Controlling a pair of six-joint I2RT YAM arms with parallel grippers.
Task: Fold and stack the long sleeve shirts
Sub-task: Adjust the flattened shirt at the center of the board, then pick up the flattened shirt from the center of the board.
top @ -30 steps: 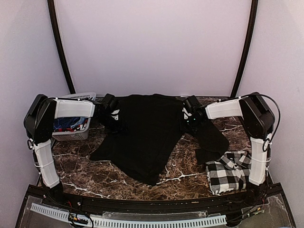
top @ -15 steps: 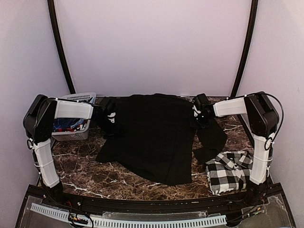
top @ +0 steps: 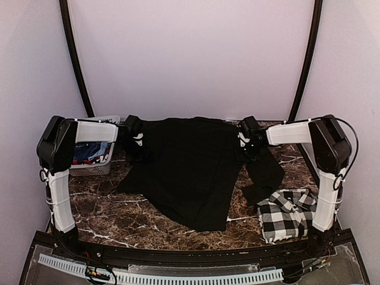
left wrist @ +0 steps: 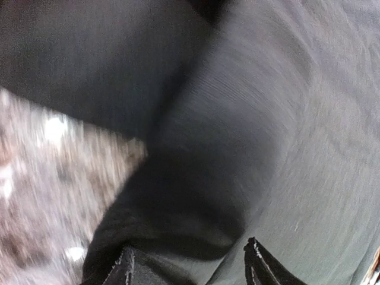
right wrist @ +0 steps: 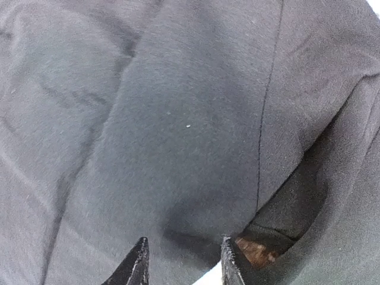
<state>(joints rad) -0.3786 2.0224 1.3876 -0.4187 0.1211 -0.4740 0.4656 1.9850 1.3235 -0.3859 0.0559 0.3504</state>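
Observation:
The plain black shirt (top: 190, 169) lies spread on the marble table (top: 101, 208), its collar end at the far edge. My left gripper (top: 138, 142) is part open at its left shoulder and my right gripper (top: 244, 142) is opening at its right shoulder, both low over the far part of the table. In the left wrist view, black cloth (left wrist: 237, 119) bunches between the fingers of the left gripper (left wrist: 191, 261). In the right wrist view, the right gripper's fingers are apart over the cloth. The checked shirt (top: 288, 215) lies folded at the front right. One black sleeve (top: 264, 175) trails toward it.
A white lattice basket (top: 95, 157) with coloured clothes stands at the far left, just beside my left arm. Black poles rise at the back corners. A white slotted rail runs along the near edge below the table.
Both grippers have moved apart. Its lower hem has swung right and then back a little toward the left.

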